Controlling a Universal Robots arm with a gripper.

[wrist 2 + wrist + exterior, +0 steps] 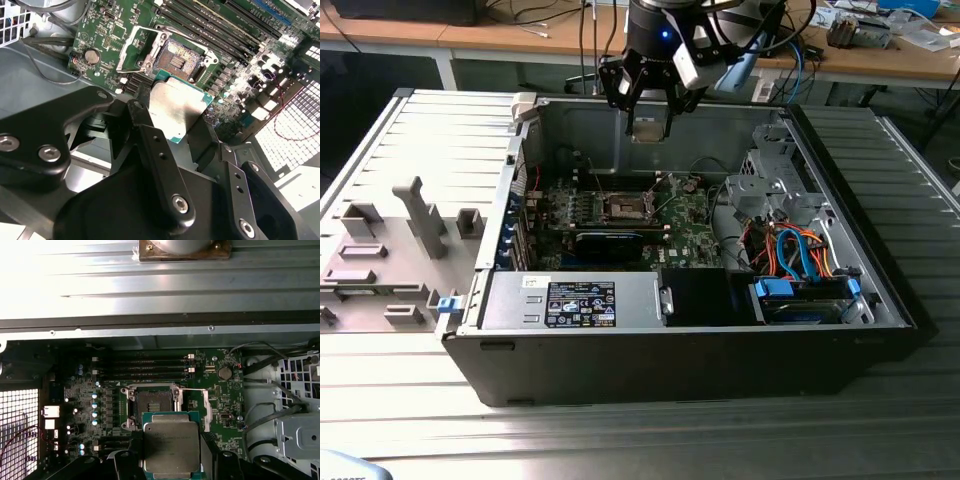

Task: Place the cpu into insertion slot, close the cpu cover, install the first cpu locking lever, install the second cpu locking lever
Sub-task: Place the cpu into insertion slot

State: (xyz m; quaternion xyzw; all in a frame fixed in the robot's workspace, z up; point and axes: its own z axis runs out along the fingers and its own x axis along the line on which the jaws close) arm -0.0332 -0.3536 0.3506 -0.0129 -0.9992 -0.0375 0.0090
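My gripper [649, 112] hangs above the open computer case, shut on the cpu [648, 129]. In both wrist views the cpu [177, 107] [171, 446] shows as a silvery square chip with a green edge, clamped between the black fingers [152, 145]. It is held in the air, apart from the board. The insertion slot [178, 56] [152, 403] [626, 208] lies open on the green circuit board, its dark contact field bare. The cpu cover [127, 47] [204, 407] is swung up beside the slot.
The case's metal wall [580, 130] stands behind the gripper. A power supply [570, 300] and a drive bay with blue and orange cables [795, 260] line the near side. Black memory slots [145, 371] run beside the socket. A grey fixture plate [400, 240] lies at the exterior view's left.
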